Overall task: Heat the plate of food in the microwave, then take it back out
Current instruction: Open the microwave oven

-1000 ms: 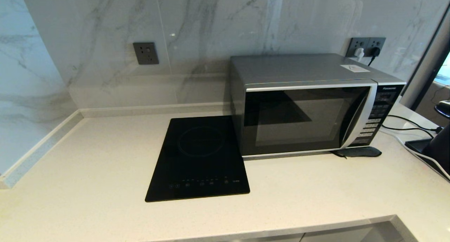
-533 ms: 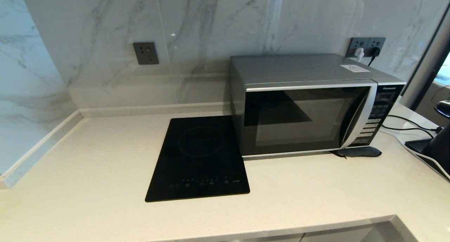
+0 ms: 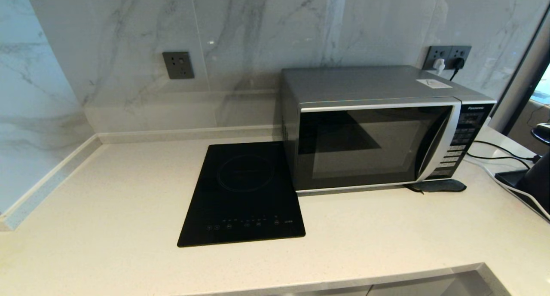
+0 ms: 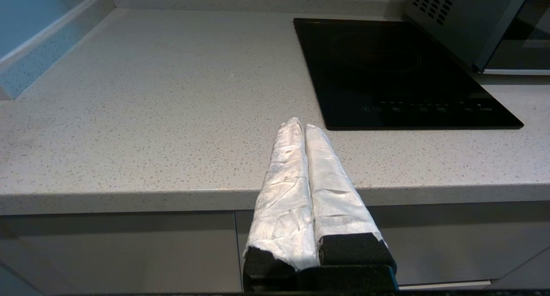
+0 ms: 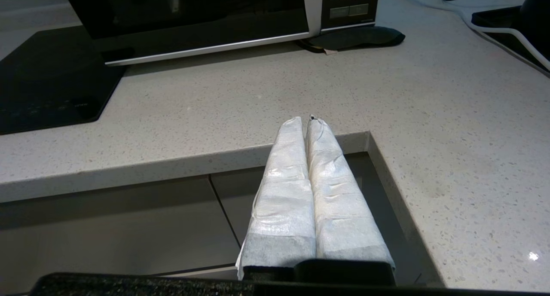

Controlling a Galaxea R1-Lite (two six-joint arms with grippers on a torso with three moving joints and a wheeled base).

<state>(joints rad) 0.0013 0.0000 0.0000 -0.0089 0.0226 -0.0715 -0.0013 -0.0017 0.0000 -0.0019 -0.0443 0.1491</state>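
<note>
Silver-grey box microwave [image 3: 374, 128]: dark glass door shut. Left gripper [image 4: 300, 126], right gripper [image 5: 306, 120]: white-wrapped fingers pressed together, nothing held, parked at counter edge.

Plenty of open countertop [image 3: 107, 193] along the left and front edges, nothing sticking up there. The cooktop [image 3: 242, 193] in the middle is flat, so it blocks nothing. The real bulk is the microwave [image 3: 378, 128] toward the back right, door shut, butted right against the cooktop's right edge. A dark flat pad [image 3: 438, 185] lies at its front right corner, and cables [image 3: 500, 152] plus a black object [image 3: 535, 182] crowd the right edge.
</note>
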